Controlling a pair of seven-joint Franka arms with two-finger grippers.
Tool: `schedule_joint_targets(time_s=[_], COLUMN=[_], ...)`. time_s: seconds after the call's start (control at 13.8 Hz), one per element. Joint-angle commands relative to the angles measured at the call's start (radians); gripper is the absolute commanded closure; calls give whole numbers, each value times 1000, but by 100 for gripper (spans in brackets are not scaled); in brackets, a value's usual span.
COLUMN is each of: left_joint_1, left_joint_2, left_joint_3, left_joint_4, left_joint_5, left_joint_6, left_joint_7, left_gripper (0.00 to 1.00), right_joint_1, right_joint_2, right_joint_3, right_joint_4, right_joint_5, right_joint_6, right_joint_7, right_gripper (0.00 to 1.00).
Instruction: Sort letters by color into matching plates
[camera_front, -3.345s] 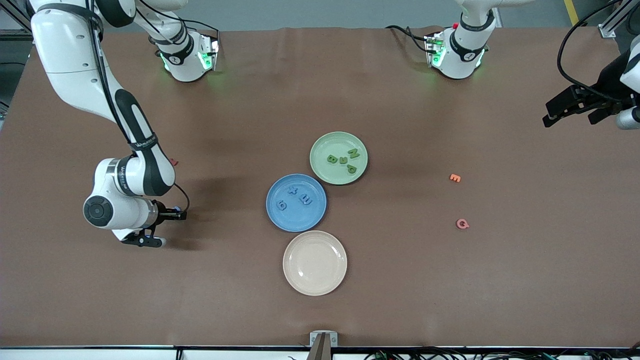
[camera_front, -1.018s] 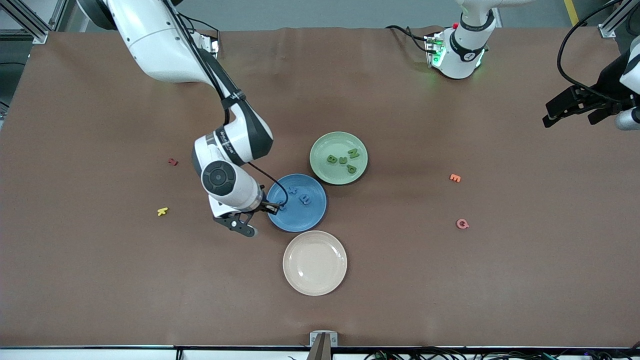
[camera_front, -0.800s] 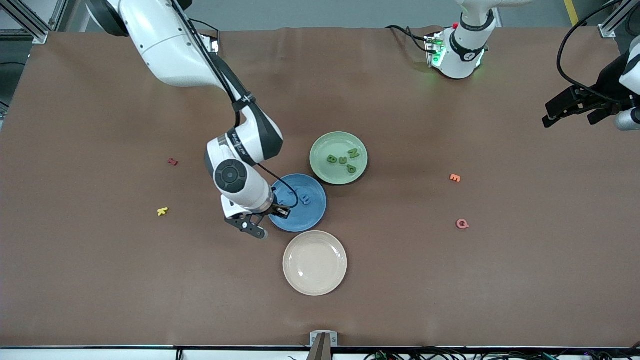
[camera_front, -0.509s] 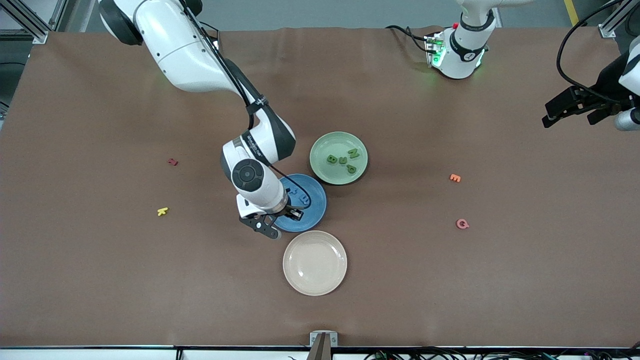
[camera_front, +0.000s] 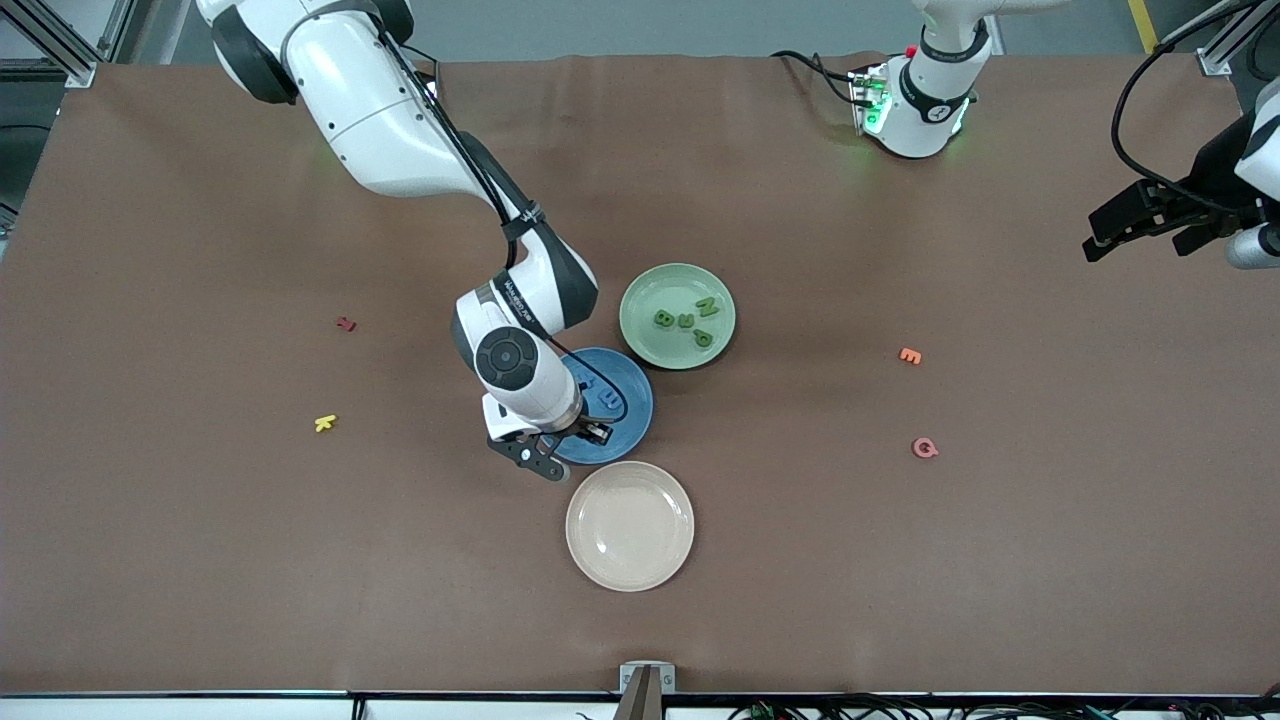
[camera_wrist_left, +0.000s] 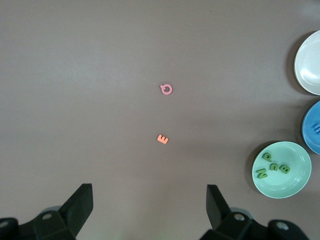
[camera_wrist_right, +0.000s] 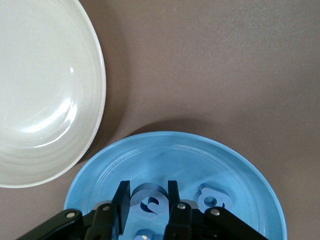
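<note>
Right gripper (camera_front: 570, 445) is held over the blue plate (camera_front: 630, 425), fingers (camera_wrist_right: 121, 204) clenched on a blue letter (camera_wrist_right: 148, 203). More blue letters (camera_wrist_right: 212, 198) lie in that plate. Four green letters (camera_front: 687, 320) lie in the pale green plate (camera_front: 645, 300). Left gripper (camera_wrist_left: 150, 210) waits, fingers released, above the worktop (camera_front: 900, 550) at the left arm's end.

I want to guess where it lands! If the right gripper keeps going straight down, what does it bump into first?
Probably the blue plate. The right gripper, shut on a blue letter, points down at its floor, so the letter would likely touch first. Height is hard to judge.
</note>
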Motion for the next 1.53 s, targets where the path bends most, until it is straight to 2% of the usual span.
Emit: schedule_joint_targets(time_s=[0.0, 0.07, 0.15, 0.22, 0.36, 0.51, 0.65, 0.8, 0.95, 1.09, 1.24, 1.38, 1.45], left_joint_1=[4, 4, 4, 4, 4, 4, 4, 4, 4, 4, 4, 4, 4], left_joint_2=[-4, -4, -4, -4, -4, -4, -4, -4, -6, -7, -7, -9, -10], left_joint_3=[-2, -2, 0, -2, -2, -2, -2, -2, -2, -2, -2, -2, -2], left_joint_4=[-5, -4, -4, -4, -4, -4, -4, -4, -5, -5, -7, -7, -7], left_joint_5=[-7, -7, -7, -7, -7, -7, -7, -7, -7, -7, -7, -7, -7], left_joint_6=[10, 12, 12, 15, 15, 15, 15, 15, 15, 13, 13, 13, 12], left_joint_7=[16, 16, 16, 16, 16, 15, 15, 16, 16, 15, 15, 15, 15], left_gripper=[0, 0, 0, 0, 0, 0, 0, 0, 0, 0, 0, 0, 0], right_joint_1=[7, 7, 9, 9, 9, -1, -20, -74, -141, -215, -311, -396, -442], right_joint_2=[14, 12, 8, 3, -23, -104, -225, -371, -570, -720, -782, -824, -835], right_joint_3=[-7, -7, -7, -7, -7, -9, -14, -14, -14, -15, -18, -17, -17], right_joint_4=[28, 28, 27, 27, 27, 27, 24, -31, -187, -294, -305, -305, -302], right_joint_5=[12, 12, 12, 12, 11, 9, 9, 9, 9, 4, -9, -99, -110], right_joint_6=[-8, -12, -17, -34, -107, -257, -439, -592, -618, -630, -693, -722, -724], right_joint_7=[5, 5, 5, 5, 2, -3, -38, -105, -208, -344, -499, -682, -754], right_gripper=[44, 20, 3, 1, 0, 0, 0, 0, 0, 0, 0, 0, 0])
